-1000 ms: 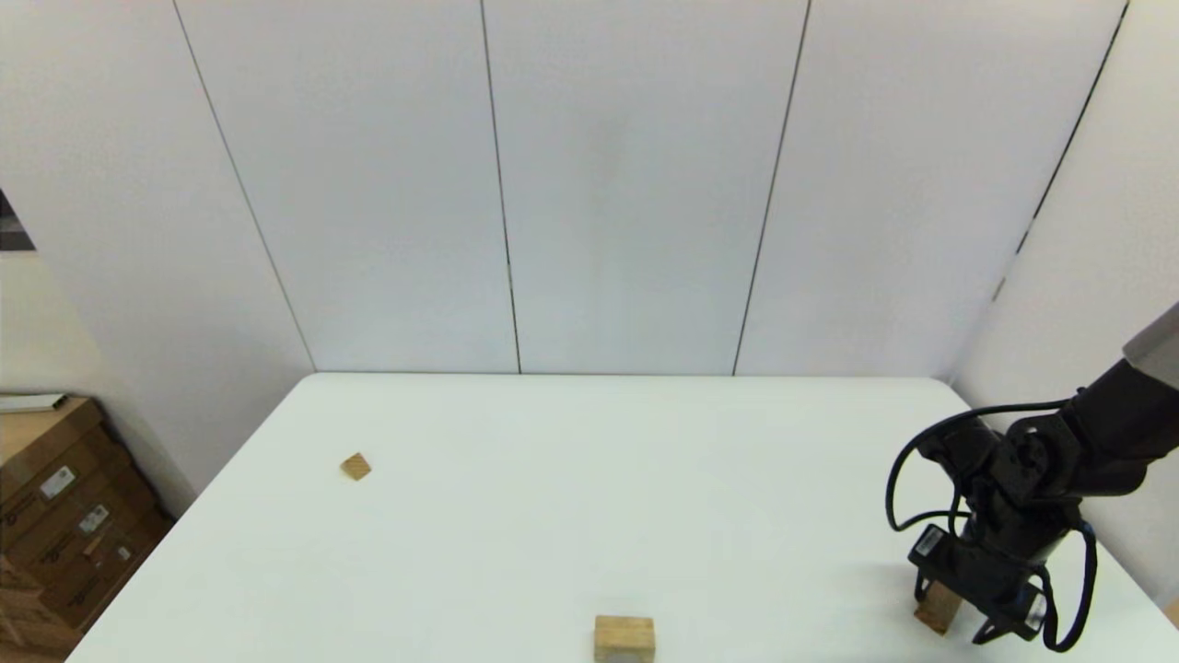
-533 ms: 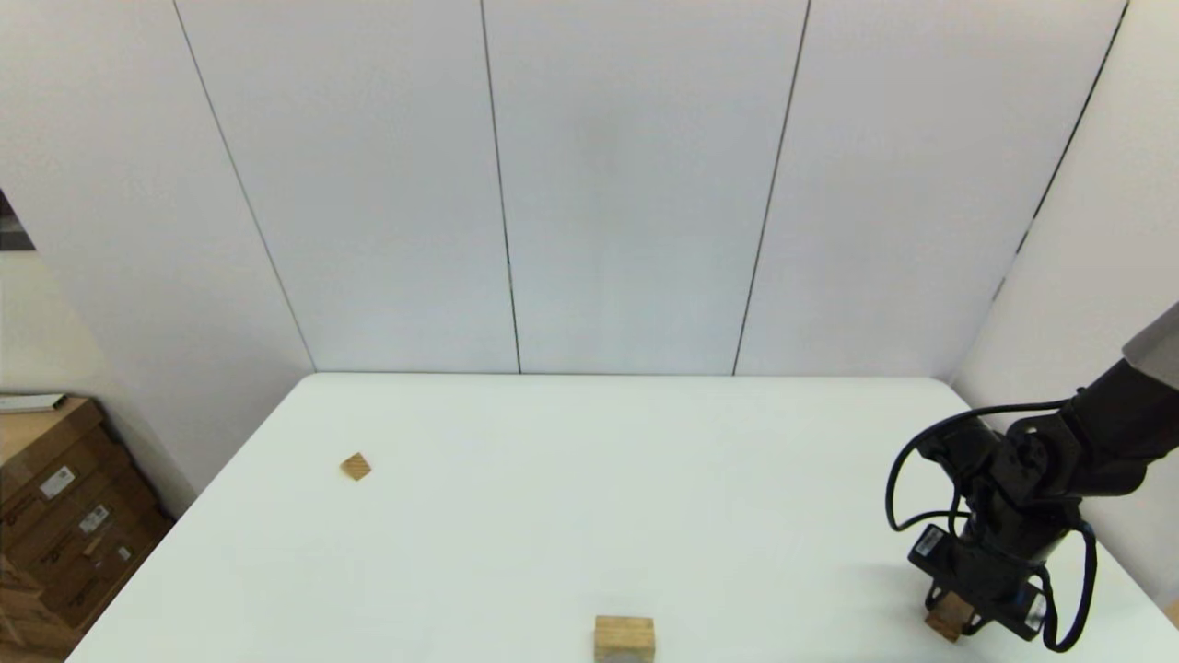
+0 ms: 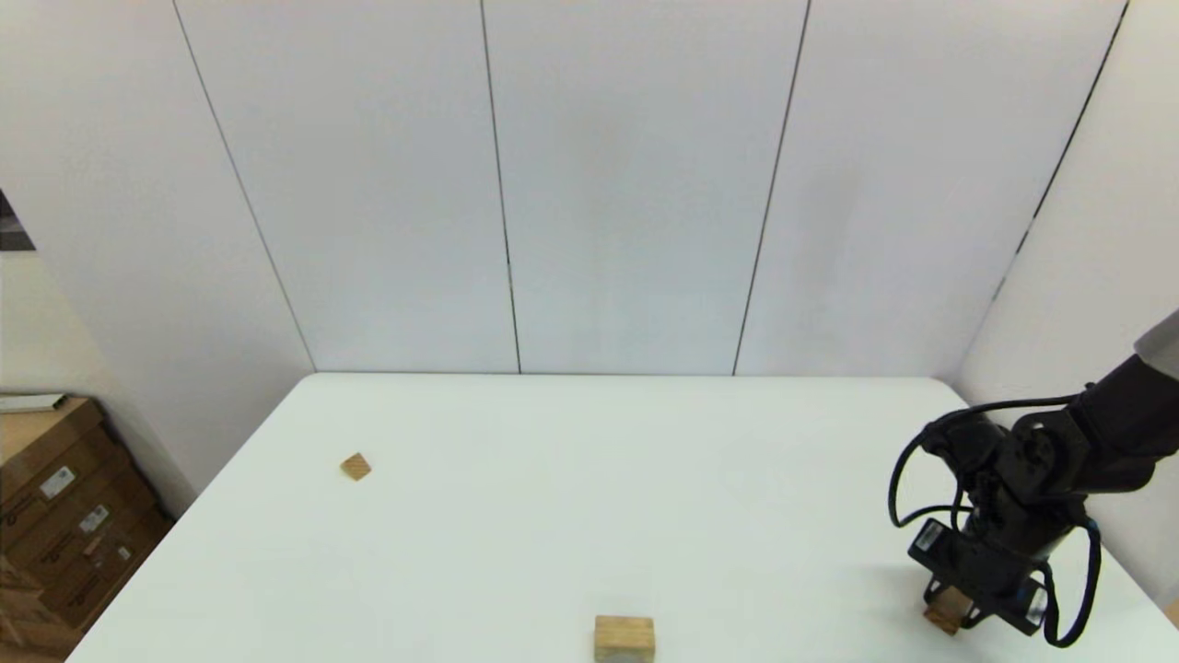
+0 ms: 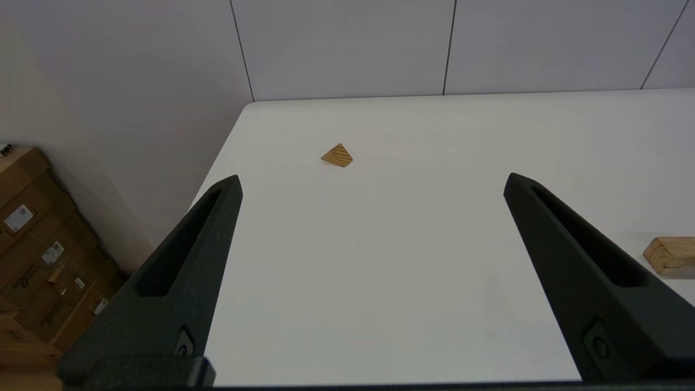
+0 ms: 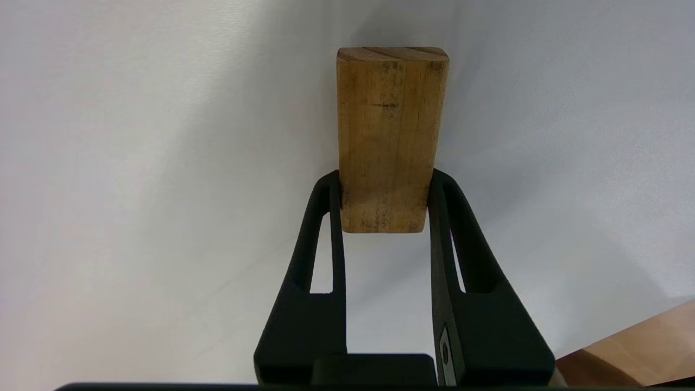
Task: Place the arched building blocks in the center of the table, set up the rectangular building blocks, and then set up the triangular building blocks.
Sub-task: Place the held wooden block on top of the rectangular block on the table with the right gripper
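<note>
Triangular block point(image 3: 356, 466): near the tabletop's point(image 3: 589, 479) left edge.
Left gripper point(image 4: 372, 182): parked, fingers apart.
Arched block point(image 3: 624, 639): near edge, centre.
Right gripper point(image 5: 384, 182): clamped on the rectangular block point(image 5: 386, 136) by the right edge.
Risk: gripped at one end only, the rectangular block may pivot or slip when lifted.

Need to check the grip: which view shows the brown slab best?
Right wrist view: the slab is in full view, right gripper shut on its near end. Head view shows only a corner under the gripper. Left wrist view doesn't show it.
</note>
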Motion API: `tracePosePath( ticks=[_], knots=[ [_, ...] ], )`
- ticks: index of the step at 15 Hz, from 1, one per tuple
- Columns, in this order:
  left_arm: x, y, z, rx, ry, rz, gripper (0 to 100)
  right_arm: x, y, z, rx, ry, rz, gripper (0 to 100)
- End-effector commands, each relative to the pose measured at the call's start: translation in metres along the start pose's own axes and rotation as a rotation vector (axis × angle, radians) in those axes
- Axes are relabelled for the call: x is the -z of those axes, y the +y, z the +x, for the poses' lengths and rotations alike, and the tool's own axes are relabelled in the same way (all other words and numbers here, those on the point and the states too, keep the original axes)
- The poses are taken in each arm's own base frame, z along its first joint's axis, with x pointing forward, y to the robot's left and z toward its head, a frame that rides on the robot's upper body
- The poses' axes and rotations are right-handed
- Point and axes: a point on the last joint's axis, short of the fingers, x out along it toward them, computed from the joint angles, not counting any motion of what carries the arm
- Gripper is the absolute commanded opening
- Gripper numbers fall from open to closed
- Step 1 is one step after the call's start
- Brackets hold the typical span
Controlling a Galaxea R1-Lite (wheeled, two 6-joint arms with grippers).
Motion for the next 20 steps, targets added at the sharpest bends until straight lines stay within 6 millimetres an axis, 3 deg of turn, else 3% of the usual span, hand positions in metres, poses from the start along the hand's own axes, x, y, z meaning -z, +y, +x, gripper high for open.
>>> tracePosePath(
  ticks=[1, 6, 8, 10, 13, 15, 18, 20],
  knots=[
    [0.0, 0.0, 0.0, 0.0, 0.002, -0.001, 100, 0.019, 0.013, -0.043, -0.111, -0.092, -0.095, 0],
    [0.0, 0.0, 0.0, 0.0, 0.002, -0.001, 100, 0.065, 0.024, -0.11, -0.296, -0.243, -0.49, 0],
    [0.0, 0.0, 0.0, 0.0, 0.002, 0.0, 100, 0.078, 0.026, -0.126, -0.34, -0.295, -0.692, 0],
    [0.0, 0.0, 0.0, 0.0, 0.002, -0.001, 100, 0.088, 0.029, -0.13, -0.365, -0.312, -0.91, 0],
    [0.0, 0.0, 0.0, 0.0, 0.002, 0.0, 100, 0.094, 0.039, -0.137, -0.534, -0.267, -1.209, 0],
    [0.0, 0.0, 0.0, 0.0, 0.002, 0.0, 100, 0.111, 0.047, -0.141, -0.592, -0.265, -1.348, 0],
    [0.0, 0.0, 0.0, 0.0, 0.002, -0.001, 100, 0.132, 0.061, -0.129, -0.58, -0.268, -1.649, 0],
    [0.0, 0.0, 0.0, 0.0, 0.002, 0.0, 100, 0.145, 0.071, -0.117, -0.567, -0.234, -1.749, 0]
  ],
)
